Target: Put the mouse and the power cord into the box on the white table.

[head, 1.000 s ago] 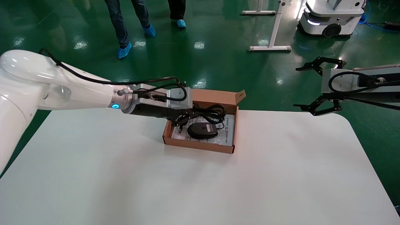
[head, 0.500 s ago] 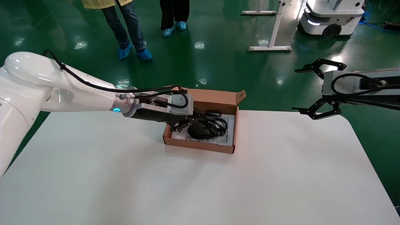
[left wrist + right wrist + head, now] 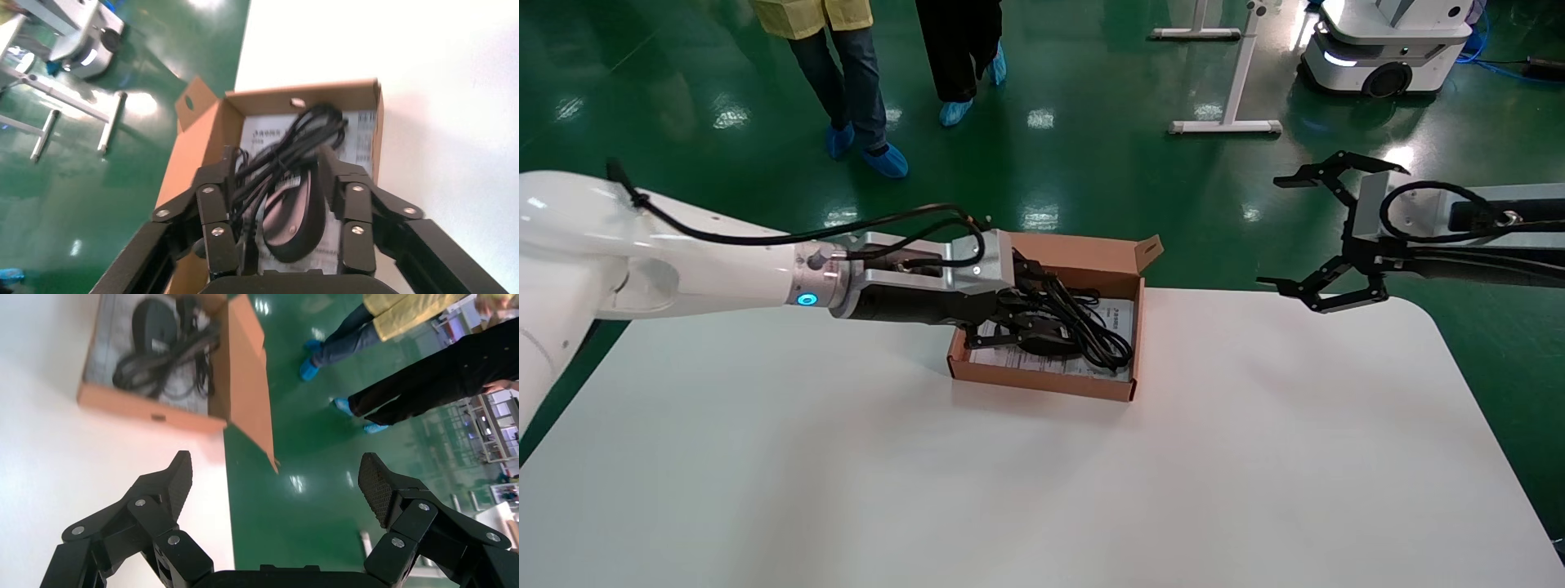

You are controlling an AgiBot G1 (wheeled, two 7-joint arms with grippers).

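The brown box [image 3: 1042, 384] stands open at the far middle of the white table [image 3: 1042, 498]. My left gripper [image 3: 1009, 327] reaches over it from the left. Its jaws stand part-way closed round the power cord [image 3: 1095, 335], whose coil spills over the mouse [image 3: 1042, 346] toward the box's front right corner. In the left wrist view the left gripper [image 3: 275, 157] has the power cord [image 3: 294, 141] and mouse [image 3: 294, 214] between its fingers, over the box's printed sheet. My right gripper [image 3: 1269, 231] hangs open at the table's far right edge; the right wrist view shows the right gripper [image 3: 275, 462] empty, the box [image 3: 153, 410] beyond.
Two people [image 3: 846, 82] stand on the green floor beyond the table. A white wheeled robot base [image 3: 1385, 49] and a white stand [image 3: 1230, 122] are at the far right. The box's lid flap [image 3: 1148, 249] sticks up at its far right corner.
My left gripper has stayed over the box with the power cord, which now covers most of the mouse. My right gripper has drifted slightly left. The people have walked nearer.
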